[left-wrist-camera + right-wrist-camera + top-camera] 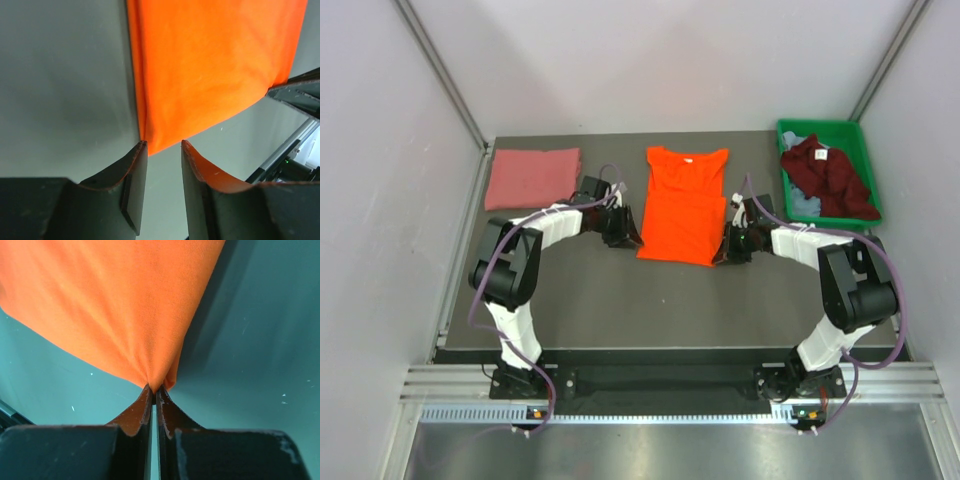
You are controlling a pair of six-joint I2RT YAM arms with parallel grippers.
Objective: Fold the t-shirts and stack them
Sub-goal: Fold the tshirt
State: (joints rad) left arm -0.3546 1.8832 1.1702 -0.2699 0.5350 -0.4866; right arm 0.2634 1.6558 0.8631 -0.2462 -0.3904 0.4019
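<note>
Listing, item one: bright orange short-sleeved cloth t-shirt (682, 205), lying flat at the middle of the dark grey table (620, 300), neckline toward 12 o'clock and hem toward 6 o'clock. Its sides run nearly straight, and a crosswise line shows about halfway down.

Left gripper (163, 145) sits at the shirt's 8 o'clock corner. Its jaws stand narrowly apart and the orange corner lies just at the tips, not pinched.

Right gripper (154, 388) sits at the 4 o'clock corner with its jaws pressed together on a gathered point of orange cloth (the fabric puckers into the pinch).

Item two: salmon pink cloth t-shirt (532, 178), folded into a flat rectangle at the table's 10 o'clock, well apart from the orange one.

Item three: green rectangular plastic bin (820, 126), at the table's 2 o'clock corner.

Contents: dark maroon cloth t-shirt (825, 180), crumpled, a white label showing at its collar, with its edge spilling over the bin's 6 o'clock rim. Beneath it lies a pale blue-grey cloth t-shirt (802, 205), mostly covered, visible only along the bin's 9 o'clock side.
</note>
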